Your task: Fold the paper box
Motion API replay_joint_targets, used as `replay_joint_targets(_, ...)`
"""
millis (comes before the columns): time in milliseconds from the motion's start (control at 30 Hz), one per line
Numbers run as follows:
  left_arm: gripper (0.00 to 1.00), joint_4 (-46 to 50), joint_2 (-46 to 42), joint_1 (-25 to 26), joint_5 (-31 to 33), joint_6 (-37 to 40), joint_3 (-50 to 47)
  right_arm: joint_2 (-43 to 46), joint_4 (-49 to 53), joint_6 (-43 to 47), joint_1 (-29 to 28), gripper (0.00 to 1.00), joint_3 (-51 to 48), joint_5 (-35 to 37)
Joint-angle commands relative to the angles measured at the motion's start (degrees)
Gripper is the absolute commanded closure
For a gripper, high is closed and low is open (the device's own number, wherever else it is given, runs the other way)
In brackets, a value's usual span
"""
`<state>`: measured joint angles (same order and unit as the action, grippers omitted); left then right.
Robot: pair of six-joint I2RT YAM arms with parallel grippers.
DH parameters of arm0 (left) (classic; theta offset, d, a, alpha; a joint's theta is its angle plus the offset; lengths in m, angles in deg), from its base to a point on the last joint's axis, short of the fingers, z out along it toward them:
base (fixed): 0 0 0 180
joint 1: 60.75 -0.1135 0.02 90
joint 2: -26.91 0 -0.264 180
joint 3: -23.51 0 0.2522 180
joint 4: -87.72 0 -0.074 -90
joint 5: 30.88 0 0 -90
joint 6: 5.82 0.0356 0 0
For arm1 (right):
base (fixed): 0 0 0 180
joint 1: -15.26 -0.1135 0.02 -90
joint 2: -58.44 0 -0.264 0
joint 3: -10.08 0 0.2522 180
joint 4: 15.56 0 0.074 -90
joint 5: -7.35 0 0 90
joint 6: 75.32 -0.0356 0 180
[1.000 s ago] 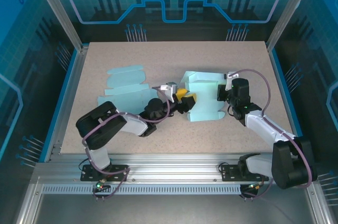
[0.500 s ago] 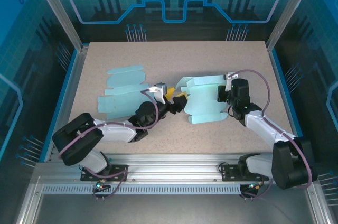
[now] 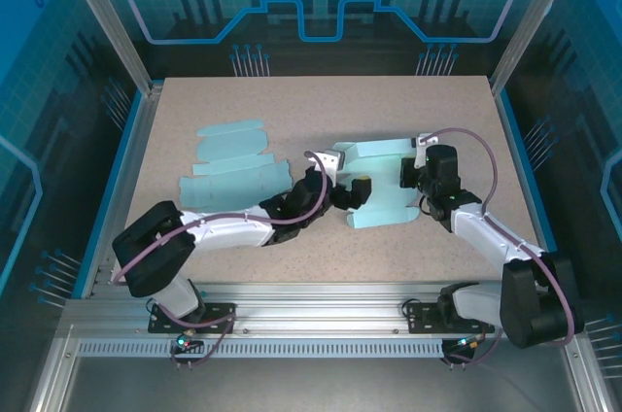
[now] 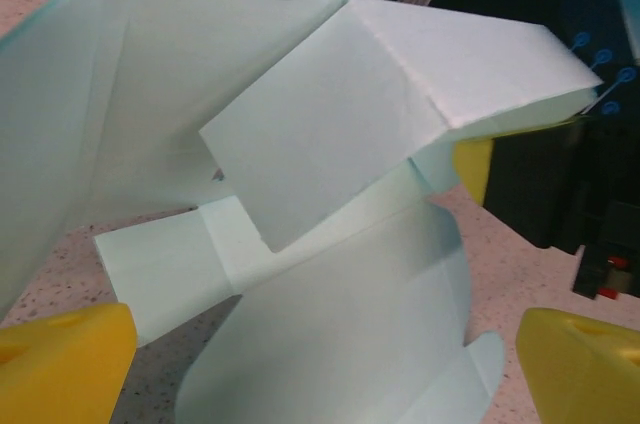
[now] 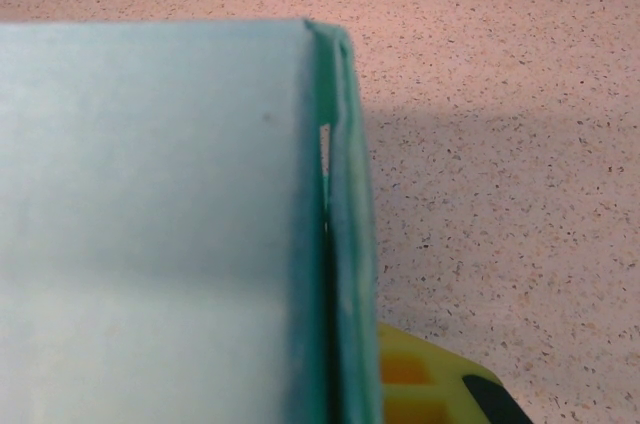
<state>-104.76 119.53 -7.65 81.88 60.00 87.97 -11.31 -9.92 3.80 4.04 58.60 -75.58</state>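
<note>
Near the middle of the counter (image 3: 321,101), a little right of centre, sits the paper box (image 3: 381,184), a pale blue half-folded shell with both arms at it from opposite sides. From the overhead camera I see my left arm lying long and low, reaching from its base at the near left diagonally across the surface, forearm almost flat, so that the left hand (image 3: 355,190) meets the box's left end. On its wrist camera the two yellow fingertips (image 4: 62,356) sit far apart at the bottom corners of the picture, spread wide and gripping nothing, with the box's open end and a loose inner flap (image 4: 320,129) straight ahead between them. My right arm rises from its base at the near right, bends at the elbow and comes back in toward the centre, its wrist tipped down at the box's right end. The right hand (image 3: 407,177) is closed onto that side wall (one yellow finger (image 5: 420,384) lies tight against the wall's outer face, the other is hidden behind the panel). Left of the box, apart from it, flat paper blanks (image 3: 233,164) lie on the counter.
</note>
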Motion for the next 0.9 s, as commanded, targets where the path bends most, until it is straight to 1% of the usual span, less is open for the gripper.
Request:
replay_joint_targets(0,0.01,1.81,1.7,0.16,1.6,0.44,1.47,0.41,-0.41,0.4,-0.2,1.0,-0.31,0.4)
replay_joint_targets(167,0.01,1.15,4.54,0.07,1.53,2.37,4.66,0.28,-0.32,0.34,-0.19,1.0,-0.22,0.4)
replay_joint_targets(367,0.01,5.81,7.37,-0.74,1.5,-0.16,8.9,0.52,-0.51,0.34,-0.12,1.0,-0.33,0.37)
replay_joint_targets(500,0.01,6.11,7.89,-1.68,0.73,-1.19,9.48,0.51,-0.49,0.36,-0.17,1.0,-0.4,0.4)
replay_joint_targets(733,0.01,6.15,5.81,-1.86,1.84,-1.72,8.3,0.47,-0.49,0.35,-0.15,1.0,-0.34,0.39)
replay_joint_targets(800,0.01,7.24,4.41,-1.7,1.9,-2.65,7.71,0.5,-0.49,0.32,-0.14,1.0,-0.4,0.4)
replay_joint_targets(867,0.01,9.79,3.26,-1.49,3.34,-4.04,7.6,0.46,-0.49,0.32,-0.13,1.0,-0.25,0.44)
